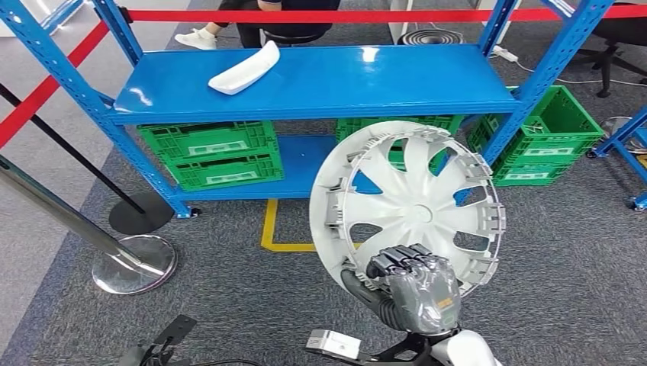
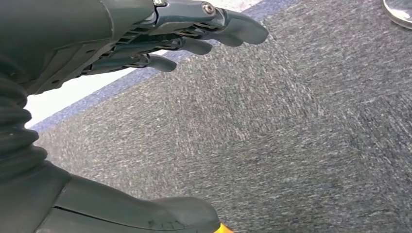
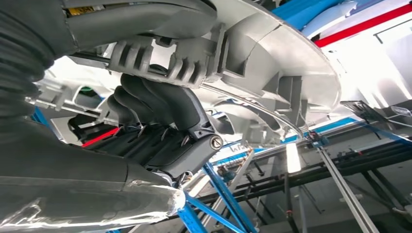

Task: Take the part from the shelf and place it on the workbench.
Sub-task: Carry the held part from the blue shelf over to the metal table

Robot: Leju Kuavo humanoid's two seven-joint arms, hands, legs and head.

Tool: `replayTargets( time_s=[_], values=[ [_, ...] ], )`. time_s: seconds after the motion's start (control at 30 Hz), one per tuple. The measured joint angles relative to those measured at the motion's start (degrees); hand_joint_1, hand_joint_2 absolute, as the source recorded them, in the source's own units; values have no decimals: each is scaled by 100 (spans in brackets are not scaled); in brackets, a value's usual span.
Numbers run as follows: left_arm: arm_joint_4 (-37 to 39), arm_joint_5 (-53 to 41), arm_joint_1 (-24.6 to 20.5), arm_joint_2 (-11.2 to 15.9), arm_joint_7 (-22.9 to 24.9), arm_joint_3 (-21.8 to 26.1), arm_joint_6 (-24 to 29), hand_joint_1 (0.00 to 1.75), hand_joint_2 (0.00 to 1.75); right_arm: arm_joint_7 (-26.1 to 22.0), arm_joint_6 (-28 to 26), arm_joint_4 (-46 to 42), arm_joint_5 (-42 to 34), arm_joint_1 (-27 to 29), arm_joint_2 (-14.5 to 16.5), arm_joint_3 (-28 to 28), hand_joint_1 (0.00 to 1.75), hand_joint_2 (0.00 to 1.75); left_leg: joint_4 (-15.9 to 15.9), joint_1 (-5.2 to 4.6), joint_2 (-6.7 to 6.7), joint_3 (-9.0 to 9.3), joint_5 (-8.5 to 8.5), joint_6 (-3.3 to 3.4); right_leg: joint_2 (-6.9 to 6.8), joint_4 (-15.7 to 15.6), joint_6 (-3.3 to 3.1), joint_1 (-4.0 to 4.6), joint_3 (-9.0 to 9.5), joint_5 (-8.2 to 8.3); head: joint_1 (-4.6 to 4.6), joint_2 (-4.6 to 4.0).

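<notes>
Fingers [image 1: 404, 258] of the right hand [image 1: 416, 286] curl over the near rim of the white wheel cover [image 1: 408, 202], thumb under the edge; the grasp reads firm. In the right wrist view the dark fingers [image 3: 160, 104] hook through the ribbed rim of the wheel cover [image 3: 272, 63] from its back side. The cover stands roughly upright, inner face toward the camera, held in the air in front of the shelf, touching nothing else.

Left hand [image 2: 160, 41]: released, fingers straight and apart, holding nothing, hanging over grey carpet.

Step in hand, as I judge it: the part is off the shelf and being carried; placing has not begun. No workbench is in sight, so the next move likely calls for a turn or walk away from the shelf while keeping the cover level and clear of the uprights.

Around: blue shelf [image 1: 320, 103] directly ahead, its top deck bearing a white curved trim piece [image 1: 246, 69] at far left. Green crates [image 1: 214, 152] sit on the lower deck, another green crate [image 1: 549, 137] on the floor at right. Yellow floor marking [image 1: 268, 229] near the shelf foot. Chrome stanchion base [image 1: 136, 264] and black stanchion base [image 1: 141, 212] at left, with red barrier tape [image 1: 46, 90] running past. A person's shoe [image 1: 197, 37] shows beyond the shelf.

In the way: the stanchions to the left and the shelf's right upright, near the cover's far edge.
</notes>
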Motion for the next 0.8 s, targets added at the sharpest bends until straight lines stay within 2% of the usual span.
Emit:
replayTargets(
  time_s=[0.07, 0.13, 0.17, 0.2, 0.27, 0.3, 0.33, 0.37, 0.43, 0.47, 0.5, 0.53, 0.6, 0.67, 0.7, 0.77, 0.8],
  values=[
    [0, 3, 2, -1, 0, 0, 9, 0, 175, -23, -43, -42, -5, 49, -3, -49, 175, 175, -111, -5, -4, 9, -30, 38, 1, 14, 54, 6, -42, 20, 4, 0],
    [0, 5, 1, -1, -1, 1, 19, 0, 175, -46, -70, -94, -30, 101, -6, -100, 175, 175, -142, 22, -6, -7, -31, 96, 1, 103, 120, -1, -116, -55, 12, 0],
    [0, 5, 0, -1, -1, 2, 24, 0, 175, -54, -80, -120, -51, 123, -8, -124, 175, 175, -154, 38, -6, -8, -24, 126, 1, 277, 157, -7, -204, -170, 20, 0],
    [0, 5, 1, -1, -2, 2, 29, 0, 175, -61, -89, -143, -70, 146, -11, -148, 175, 175, -160, 48, -5, -8, -19, 151, 0, 584, 193, -20, -352, -340, 27, 0],
    [0, 5, 6, -2, -2, 2, 33, 0, 175, -69, -101, -166, -90, 190, -21, -192, 175, 175, -159, 49, -3, -15, -16, 176, -2, 1395, 250, -49, -724, -678, 37, 0],
    [0, 7, 9, -2, -2, 2, 34, 0, 175, -77, -101, -175, -99, 217, -28, -218, 175, 175, -158, 50, -3, -16, -14, 177, -2, 1671, 269, -62, -854, -744, 36, 0],
    [0, 9, 10, -2, -2, 2, 34, 0, 175, -94, -101, -193, -114, 248, -33, -246, 175, 175, -156, 52, -4, -16, -12, 176, -3, 1731, 283, -76, -885, -698, 37, 0],
    [0, 11, 10, -2, -2, 2, 35, 0, 175, -119, -101, -221, -139, 280, -37, -279, 175, 175, -152, 57, -6, -12, -11, 173, -3, 1540, 292, -90, -794, -543, 34, 0],
    [0, 14, 10, -3, -2, 2, 35, 0, 175, -169, -101, -284, -176, 325, -40, -346, 175, 175, -131, 63, -15, -10, -13, 143, -2, 745, 320, -115, -394, -162, 38, 0],
    [0, 15, 9, -3, -2, 2, 35, 0, 175, -191, -101, -314, -186, 339, -41, -372, 175, 175, -108, 57, -20, -23, -14, 115, 5, 395, 318, -120, -216, -48, 41, 0],
    [0, 16, 8, -3, -3, 2, 35, 0, 175, -211, -102, -340, -186, 351, -42, -393, 175, 175, -90, 48, -23, -44, -6, 81, 13, 190, 307, -120, -117, 0, 40, 0],
    [0, 18, 9, -1, -3, 3, 36, 0, 175, -232, -102, -362, -187, 367, -43, -415, 175, 175, -78, 39, -25, -67, 7, 46, 24, 131, 283, -110, -96, -13, 34, 0],
    [0, 21, 12, -1, -4, 4, 37, 0, 175, -265, -103, -415, -198, 416, -46, -470, 175, 175, -71, 46, -23, -98, 24, -12, 31, 143, 195, -106, -130, 12, 23, 0],
    [0, 22, 12, -1, -4, 4, 38, 0, 175, -279, -104, -471, -211, 449, -49, -527, 175, 175, 95, 54, -19, -174, -126, -58, 28, 134, 101, -116, -146, 42, 6, 0],
    [0, 22, 11, -1, -4, 4, 39, 0, 175, -283, -104, -494, -215, 460, -50, -549, 175, 175, 368, 55, -17, -293, -306, -76, 24, 123, 60, -122, -158, 60, -9, 0],
    [0, 22, 13, -4, -5, 4, 39, 0, 175, -291, -105, -517, -217, 483, -51, -582, 175, 175, 1161, 52, -16, -634, -712, -95, 20, 123, 9, -110, -200, 84, -29, 0],
    [0, 22, 17, -7, -5, 4, 39, 0, 175, -296, -105, -522, -221, 498, -52, -596, 175, 175, 1496, 51, -16, -770, -834, -95, 19, 124, -3, -101, -217, 94, -31, 0]
  ],
)
